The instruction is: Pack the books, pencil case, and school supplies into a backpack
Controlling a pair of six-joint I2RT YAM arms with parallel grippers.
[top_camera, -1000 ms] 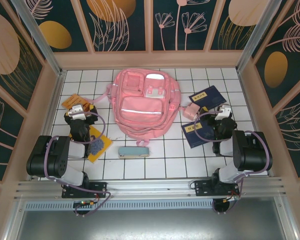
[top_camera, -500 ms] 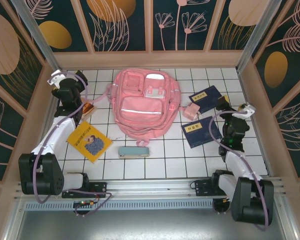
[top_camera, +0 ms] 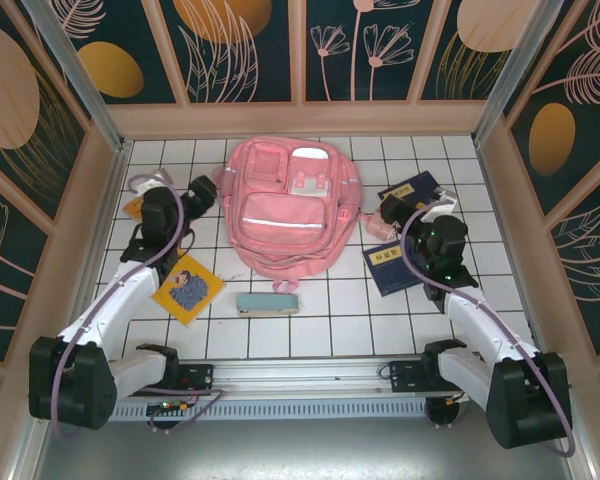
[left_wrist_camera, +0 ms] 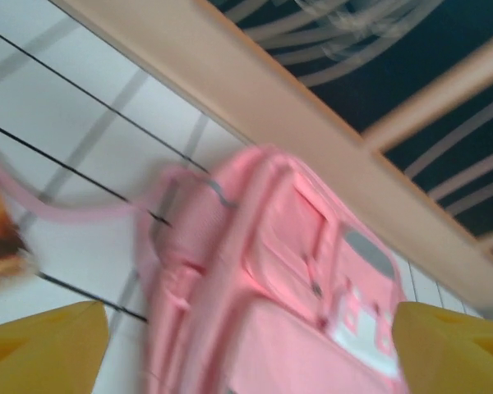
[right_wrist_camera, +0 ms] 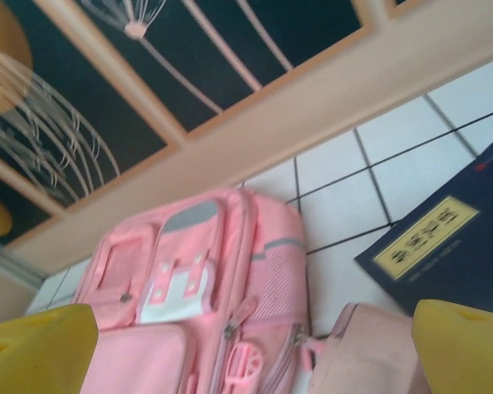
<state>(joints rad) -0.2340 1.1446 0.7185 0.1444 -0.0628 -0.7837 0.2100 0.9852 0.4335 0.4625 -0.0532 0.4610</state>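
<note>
The backpack (top_camera: 285, 215) lies flat, pockets up, mid-tabletop (top_camera: 330, 330) toward the far wall. It is judged soft and floppy. A flat panel would bunch under a pinch, so a strap (left_wrist_camera: 74, 212), zip pull (right_wrist_camera: 242, 312) or opening rim is the likelier hold.

The yellow book (top_camera: 187, 288) lies to the backpack's left and the two navy books (top_camera: 400, 265) to its right. They look thin and stiff and lie flush on the tiles, so an edge grasp is advised. The pencil case (top_camera: 268, 303), near the backpack's front edge, appears light and is best taken across its width.

The left pincer (top_camera: 202, 190) and right pincer (top_camera: 390, 210) flank the backpack, both spread and holding nothing.

The top external view gives the full layout. The right wrist view adds the zip hardware, a navy label and the small pink school supplies item (right_wrist_camera: 366, 345) just beside the backpack. The left wrist view is blurred and shows the strap looping over the tiles.
</note>
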